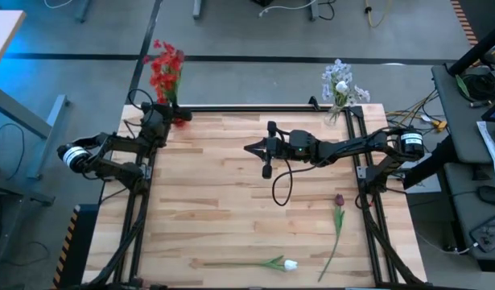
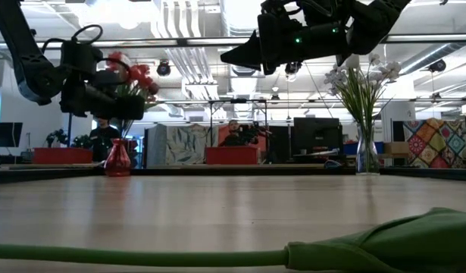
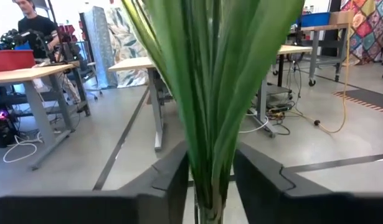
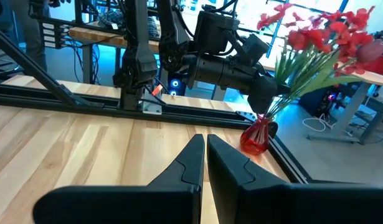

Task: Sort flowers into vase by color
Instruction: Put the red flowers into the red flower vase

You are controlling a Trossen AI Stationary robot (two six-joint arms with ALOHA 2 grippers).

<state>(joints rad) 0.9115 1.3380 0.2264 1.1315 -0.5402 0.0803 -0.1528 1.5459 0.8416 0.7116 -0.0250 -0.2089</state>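
Bright red flowers (image 1: 167, 64) stand in a small red vase (image 4: 258, 135) at the table's far left corner. My left gripper (image 3: 211, 180) is at their green stems (image 3: 210, 93), just above the vase mouth, and is opening around them. Pale blue-white sprays (image 1: 340, 82) stand in a clear vase (image 2: 367, 155) at the far right. A dark maroon tulip (image 1: 339, 211) and a white tulip (image 1: 278, 263) lie flat on the near right of the table. My right gripper (image 1: 249, 149) hovers over the table's middle, shut and empty. My left gripper has the bundle of green stems and leaves (image 3: 207, 162) between its two fingers (image 3: 172, 180), just above the vase mouth. The bundle fills the gap between them. The fingers come level from the table's near side, across the upright stems. The flowers stand in the red vase.
A black frame rail (image 1: 255, 108) runs along the table's far edge between the two vases. A black cable (image 1: 281, 184) loops from the right arm above the wood. The white tulip's stem and leaf (image 2: 369, 243) fill the low view's foreground. People sit in the room beyond.
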